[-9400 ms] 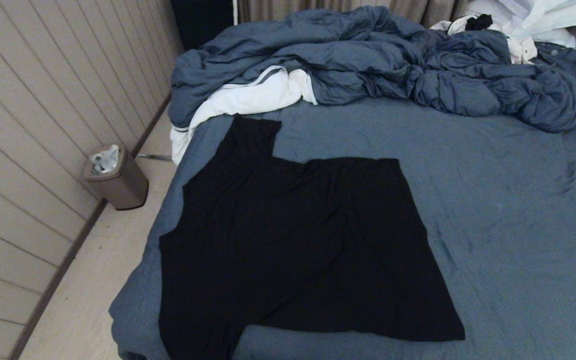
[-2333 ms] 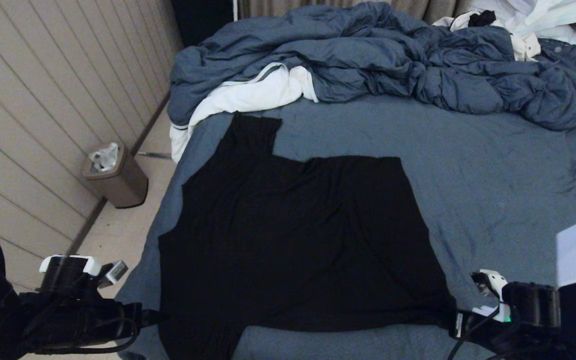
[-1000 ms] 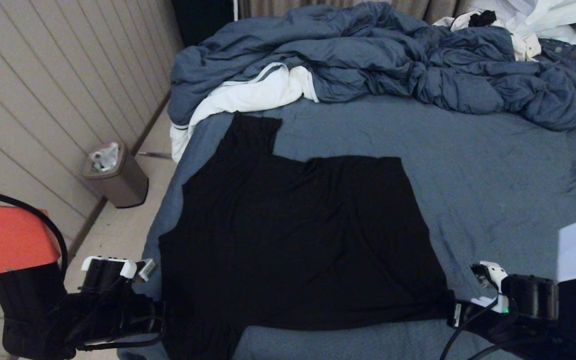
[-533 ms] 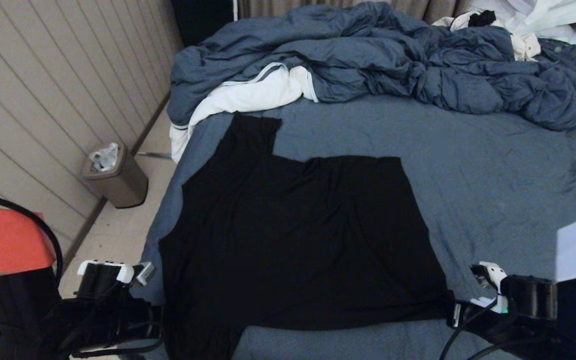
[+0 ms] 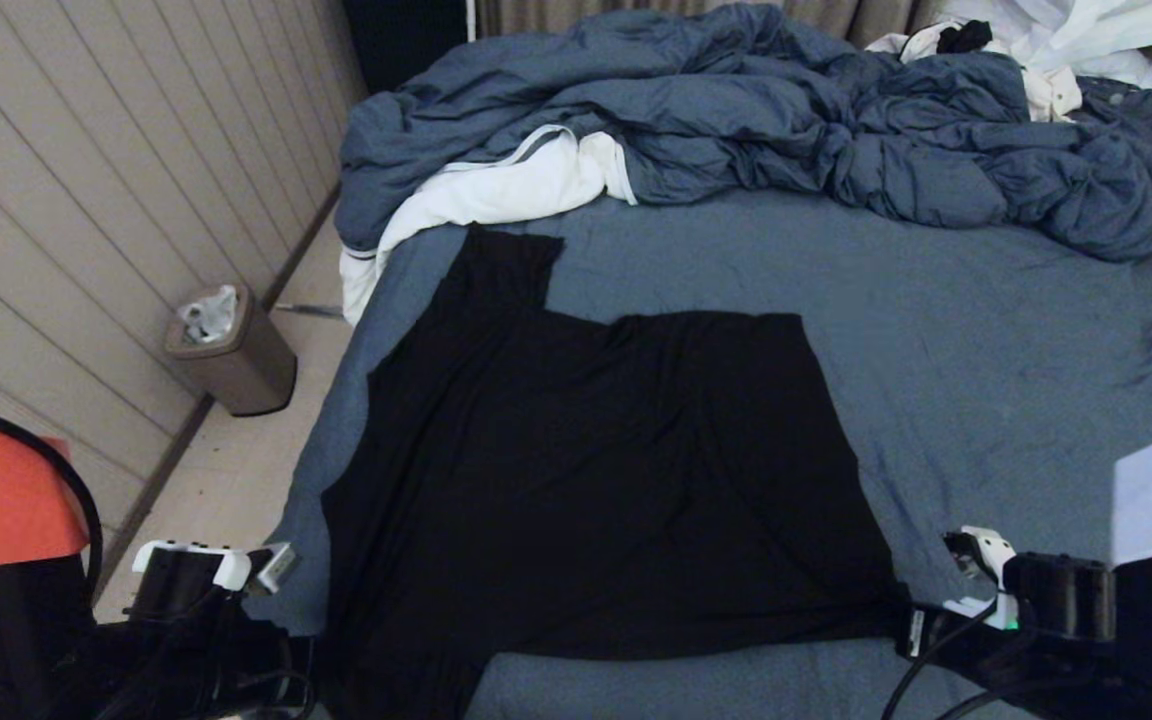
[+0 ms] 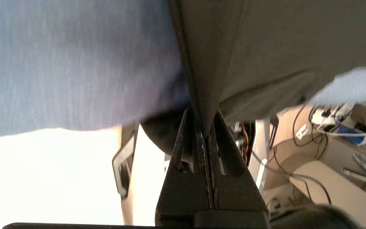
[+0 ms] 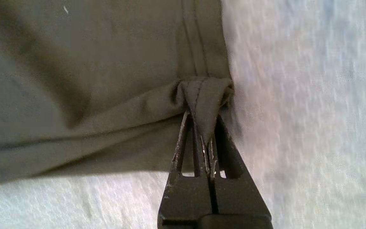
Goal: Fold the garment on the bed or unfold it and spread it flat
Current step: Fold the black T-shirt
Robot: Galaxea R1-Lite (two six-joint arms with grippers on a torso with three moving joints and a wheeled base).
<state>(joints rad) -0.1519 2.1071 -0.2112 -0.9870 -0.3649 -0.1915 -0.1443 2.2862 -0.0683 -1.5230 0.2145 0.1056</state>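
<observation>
The garment (image 5: 586, 480), a plain black T-shirt face with no print showing, lies spread on the bed (image 5: 986, 340), one sleeve pointing toward the duvet. At the near left edge of the bed, my left gripper (image 5: 314, 665) is shut on the shirt's left edge. In the left wrist view the dark cloth (image 6: 265, 47) runs down between the closed tips of the left gripper (image 6: 202, 125). My right gripper (image 5: 901, 628) is shut on the shirt's near right corner. The right wrist view shows the right gripper (image 7: 203, 128) pinching a bunched hem of the garment (image 7: 91, 79) over the sheet (image 7: 313, 111).
A puffy blue-grey duvet (image 5: 786, 110) is heaped across the far side, with a white cloth (image 5: 496, 195) hanging at its left end. More white clothes (image 5: 1066, 40) lie at the far right. A brown bin (image 5: 231, 355) stands on the floor by the panelled wall.
My left gripper has closed on the shirt's left edge and drawn back a little toward the near left. The right gripper has come down to its corner.
</observation>
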